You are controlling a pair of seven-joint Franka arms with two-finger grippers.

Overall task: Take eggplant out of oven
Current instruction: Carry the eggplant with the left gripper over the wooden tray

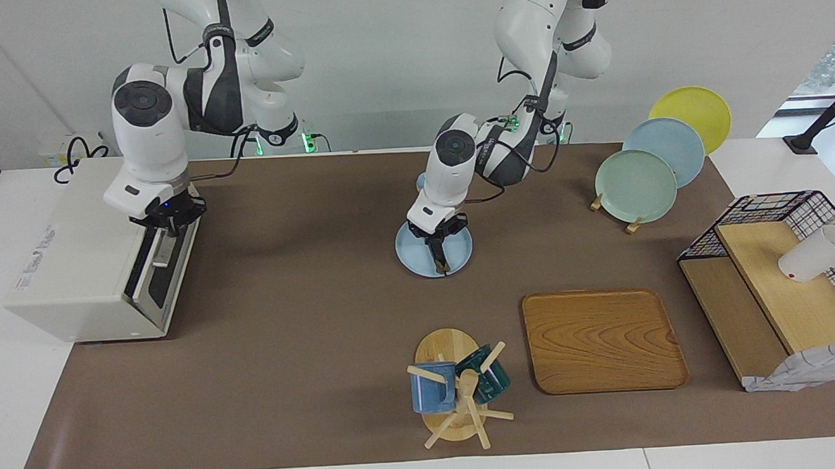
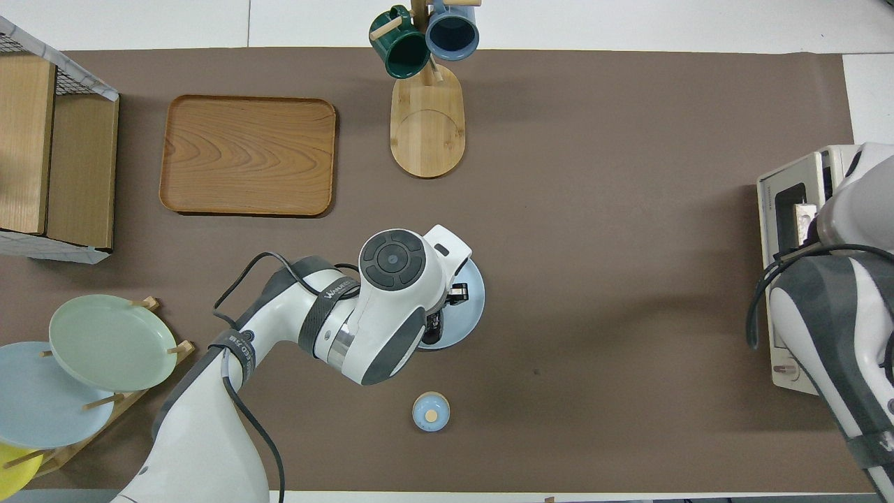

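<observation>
"WANJEEO", or something close to it, is printed on the left arm's (image 2: 328, 307) wrist band. No other lettering can be read.

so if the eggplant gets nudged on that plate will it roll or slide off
The eggplant looks slim and rounded, so a sideways nudge would probably roll it. It lies on a shallow light blue plate with a low rim, which likely stops little. Its dark skin looks smooth, so it may slide too. The left end effector is right over it and may steady it.
</observation>
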